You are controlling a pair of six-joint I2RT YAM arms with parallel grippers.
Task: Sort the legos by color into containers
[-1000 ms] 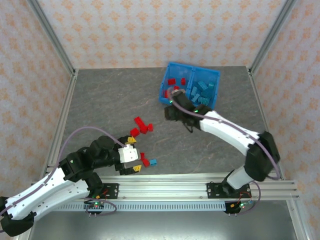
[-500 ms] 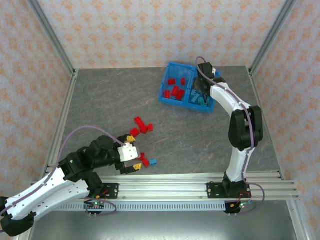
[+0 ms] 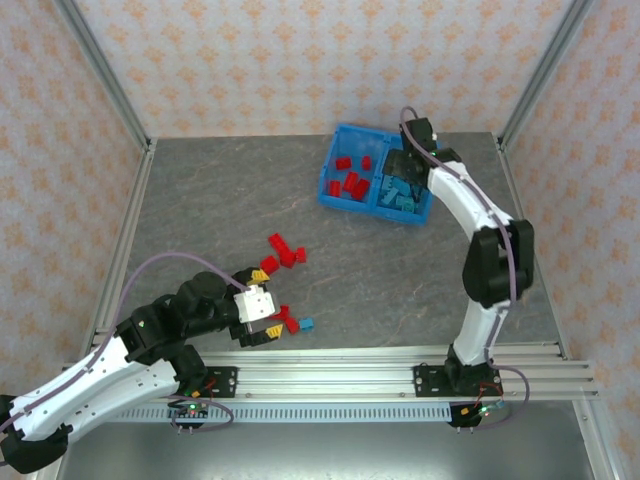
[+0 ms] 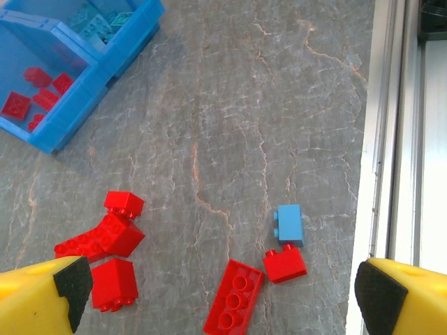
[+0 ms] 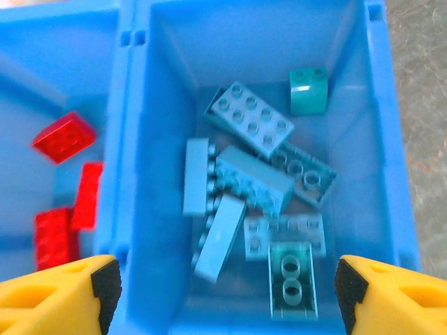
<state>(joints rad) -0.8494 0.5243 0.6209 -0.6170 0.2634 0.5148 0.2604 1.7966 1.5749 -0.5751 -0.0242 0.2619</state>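
The blue two-compartment bin (image 3: 345,203) stands at the back of the table. Red legos (image 3: 350,180) lie in its left half, teal legos (image 3: 400,192) in its right half. My right gripper (image 3: 405,165) hovers open over the right half, with the teal bricks (image 5: 244,174) below its empty jaws (image 5: 227,293). My left gripper (image 3: 270,306) is open near the front edge. Under it (image 4: 223,307) lie a long red brick (image 4: 234,296), a small red brick (image 4: 284,264) and a light blue brick (image 4: 288,223) touching it. A cluster of red bricks (image 4: 105,237) sits to the left.
The metal rail (image 3: 400,360) runs along the table's front edge, just right of the loose bricks in the left wrist view (image 4: 391,139). Frame posts and patterned walls close in the sides and back. The bin's divider (image 5: 122,174) separates red bricks (image 5: 63,136) from teal.
The right arm has swung from the bin's front left corner to above its right compartment and shifted a little there. The left arm has hardly moved.
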